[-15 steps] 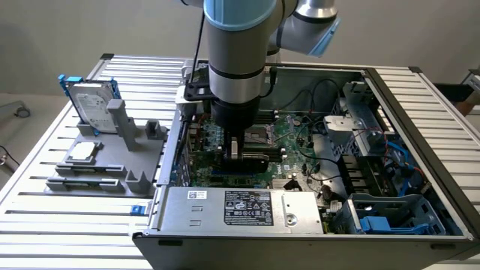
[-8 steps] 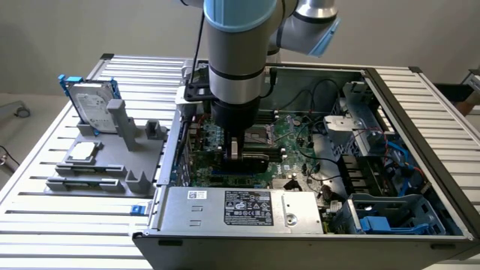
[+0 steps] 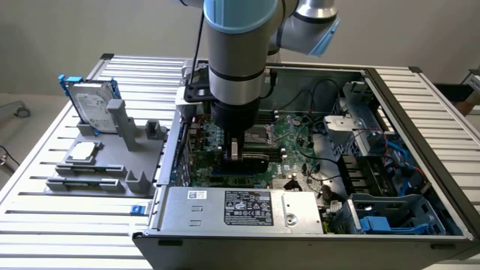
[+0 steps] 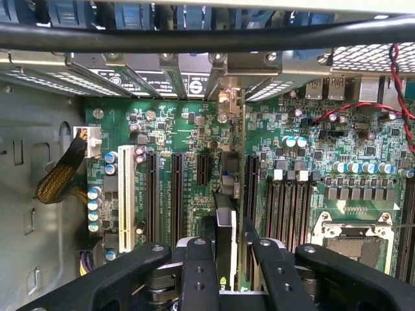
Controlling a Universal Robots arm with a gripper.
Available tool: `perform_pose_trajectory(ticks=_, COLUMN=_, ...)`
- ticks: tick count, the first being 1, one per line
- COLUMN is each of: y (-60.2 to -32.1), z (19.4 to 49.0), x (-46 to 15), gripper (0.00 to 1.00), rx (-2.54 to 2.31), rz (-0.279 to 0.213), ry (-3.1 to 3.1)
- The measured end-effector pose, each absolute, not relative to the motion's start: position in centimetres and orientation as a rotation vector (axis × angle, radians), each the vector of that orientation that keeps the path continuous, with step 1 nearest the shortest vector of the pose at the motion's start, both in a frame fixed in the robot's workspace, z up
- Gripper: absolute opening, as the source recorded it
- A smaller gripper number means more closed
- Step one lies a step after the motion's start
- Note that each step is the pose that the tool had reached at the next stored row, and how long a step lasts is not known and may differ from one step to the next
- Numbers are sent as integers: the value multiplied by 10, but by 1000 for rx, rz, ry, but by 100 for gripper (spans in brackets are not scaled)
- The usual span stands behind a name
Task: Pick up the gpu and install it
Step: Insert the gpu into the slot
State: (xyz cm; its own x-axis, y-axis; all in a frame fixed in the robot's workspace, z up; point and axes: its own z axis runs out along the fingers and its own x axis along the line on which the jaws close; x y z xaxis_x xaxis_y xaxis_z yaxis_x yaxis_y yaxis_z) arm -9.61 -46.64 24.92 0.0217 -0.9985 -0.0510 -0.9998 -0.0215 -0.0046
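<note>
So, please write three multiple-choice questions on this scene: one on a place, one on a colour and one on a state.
1. Where is the gpu?
A. On the grey rack.
B. In the claw, over the motherboard.
C. On the table.

2. What colour is the frame of the hard drive?
A. Blue.
B. Red.
C. Yellow.

3. How is the claw?
A. Wide open.
B. Shut on nothing.
C. Shut on the gpu.

Answers: 1 B, the card sits edge-on over the board; 2 A, blue shows along the drive's edges; 3 C, the fingers clamp the card.
</note>
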Motion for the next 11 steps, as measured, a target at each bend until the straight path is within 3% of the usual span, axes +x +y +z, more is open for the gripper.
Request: perform_pose_trajectory(ticks=11, y=-469, z=249, x=-96, gripper=27, rx=-2218, rz=60, ry=2171)
